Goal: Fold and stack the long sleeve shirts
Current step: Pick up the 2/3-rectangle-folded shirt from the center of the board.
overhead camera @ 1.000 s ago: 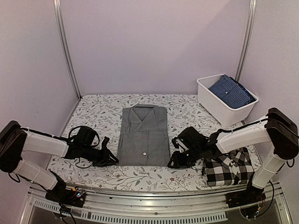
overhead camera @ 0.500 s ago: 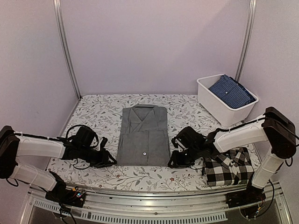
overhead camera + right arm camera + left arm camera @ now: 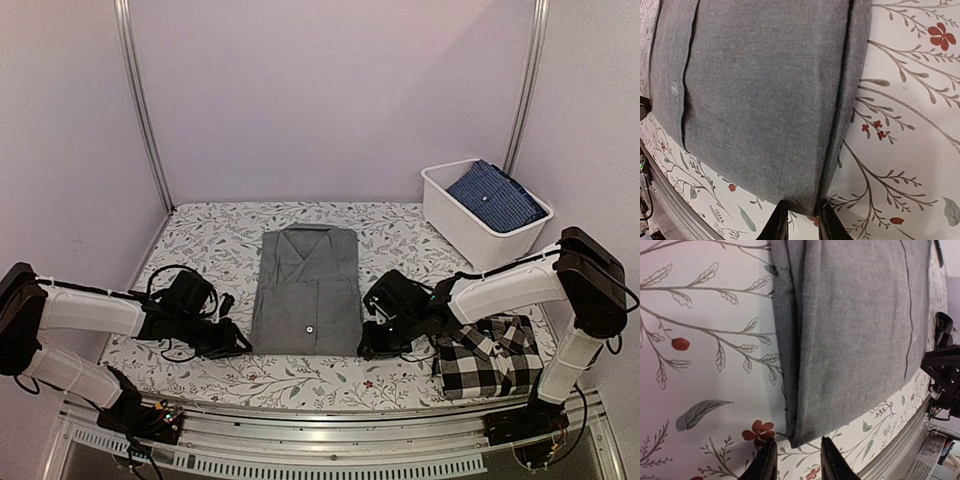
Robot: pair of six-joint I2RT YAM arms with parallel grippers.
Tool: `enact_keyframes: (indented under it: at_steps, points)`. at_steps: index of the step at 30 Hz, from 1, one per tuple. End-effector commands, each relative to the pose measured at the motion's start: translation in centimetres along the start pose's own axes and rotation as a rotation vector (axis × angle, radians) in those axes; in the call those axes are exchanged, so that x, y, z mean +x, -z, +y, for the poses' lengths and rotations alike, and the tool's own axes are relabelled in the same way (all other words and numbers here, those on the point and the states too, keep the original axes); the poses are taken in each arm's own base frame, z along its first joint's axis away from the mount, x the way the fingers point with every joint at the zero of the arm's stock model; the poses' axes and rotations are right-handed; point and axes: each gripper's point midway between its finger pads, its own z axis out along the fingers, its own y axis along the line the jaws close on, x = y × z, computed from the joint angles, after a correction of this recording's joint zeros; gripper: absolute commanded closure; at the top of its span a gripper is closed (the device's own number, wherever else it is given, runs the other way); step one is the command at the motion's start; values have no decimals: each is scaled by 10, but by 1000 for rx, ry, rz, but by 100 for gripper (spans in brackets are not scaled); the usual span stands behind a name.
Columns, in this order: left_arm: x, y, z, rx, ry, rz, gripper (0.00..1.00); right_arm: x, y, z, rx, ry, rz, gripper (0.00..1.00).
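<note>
The plain grey shirt [image 3: 307, 290] lies folded flat at the table's middle, collar at the far end. Its near left corner [image 3: 796, 437] sits just ahead of my left gripper [image 3: 797, 460], whose jaws stand open to either side of it. My right gripper [image 3: 801, 220] is at the near right corner [image 3: 812, 202]. Its jaws are narrow but open, and the cloth edge reaches in between the fingertips. In the top view the left gripper [image 3: 238, 343] and right gripper [image 3: 366, 345] flank the shirt's near edge. The black-and-white checked shirt [image 3: 490, 362] lies folded at the near right, under the right arm.
A white bin [image 3: 470, 238] stands at the back right with a folded blue shirt [image 3: 495, 195] inside. The floral tablecloth [image 3: 210, 245] covers the table. Metal posts rise at the back corners, and a metal rail [image 3: 320, 440] runs along the near edge.
The right gripper has stayed at the grey shirt's near right corner and narrowed its jaws. The left gripper stays at the near left corner, barely shifted.
</note>
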Motion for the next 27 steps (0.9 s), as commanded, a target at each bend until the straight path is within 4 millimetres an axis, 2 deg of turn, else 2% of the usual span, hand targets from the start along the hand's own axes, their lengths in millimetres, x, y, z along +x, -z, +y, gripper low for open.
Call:
enact_keyframes:
  at_steps: [1,11,21,27]
  points:
    - [-3,-2,-5,-6,-27,-8,71,10,-10,-14,83,-3,40,81]
    - [-3,-8,-8,-8,-10,-17,74,4,-8,-11,79,-15,14,86]
    - [0,-12,-6,-26,10,-14,100,2,-7,-7,64,-11,8,100]
    - [5,-7,-10,-23,-3,-10,100,2,-1,-5,59,-3,-1,100]
